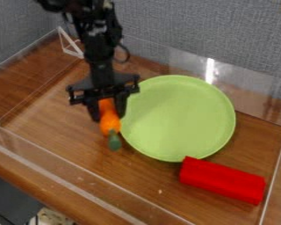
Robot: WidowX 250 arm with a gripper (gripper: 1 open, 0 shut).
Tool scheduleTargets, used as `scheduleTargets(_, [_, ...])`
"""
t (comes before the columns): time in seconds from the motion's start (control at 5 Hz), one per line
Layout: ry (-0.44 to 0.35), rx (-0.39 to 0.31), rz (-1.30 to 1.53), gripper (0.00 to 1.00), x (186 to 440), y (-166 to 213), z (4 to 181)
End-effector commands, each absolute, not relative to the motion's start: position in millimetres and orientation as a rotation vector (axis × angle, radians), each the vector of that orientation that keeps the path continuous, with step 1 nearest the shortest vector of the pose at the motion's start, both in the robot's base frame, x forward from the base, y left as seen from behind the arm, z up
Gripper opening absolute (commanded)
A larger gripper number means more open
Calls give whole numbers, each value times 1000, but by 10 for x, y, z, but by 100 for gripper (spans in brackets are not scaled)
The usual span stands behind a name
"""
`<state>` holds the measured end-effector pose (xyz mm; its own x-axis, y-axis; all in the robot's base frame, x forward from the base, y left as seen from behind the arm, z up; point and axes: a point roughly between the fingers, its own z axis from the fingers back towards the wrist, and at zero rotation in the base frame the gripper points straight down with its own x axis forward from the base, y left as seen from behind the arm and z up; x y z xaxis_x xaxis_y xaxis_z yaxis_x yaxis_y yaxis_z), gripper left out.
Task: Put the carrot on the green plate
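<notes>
The orange carrot [109,121] with its dark green stub is held just off the wooden table, just left of the green plate [184,119], touching or nearly touching the plate's rim. My black gripper [105,104] comes down from above and is shut on the carrot's upper end, one finger [92,103] on each side of it. The plate is large, round and lime green, with nothing on it.
A red rectangular block [221,179] lies at the front right, close to the plate's near rim. Clear plastic walls [61,180] enclose the wooden table on all sides. Grey fabric hangs behind.
</notes>
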<state>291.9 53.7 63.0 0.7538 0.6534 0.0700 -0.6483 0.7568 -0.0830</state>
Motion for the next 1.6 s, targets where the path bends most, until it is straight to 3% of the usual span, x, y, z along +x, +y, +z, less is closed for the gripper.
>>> scheduleTargets(0.0, [-172,-97,625,0,3021,410,1076])
scheduleTargets(0.2, [-167,-117,576,0,3090,380,1179])
scheduleTargets(0.6, [-164,-118,608,0,3109,197,1099])
scheduleTargets(1.2, [-184,-127,609,0,3393,333,1472])
scheduleTargets(1.4, [-197,-136,624,0,3341,456,1548])
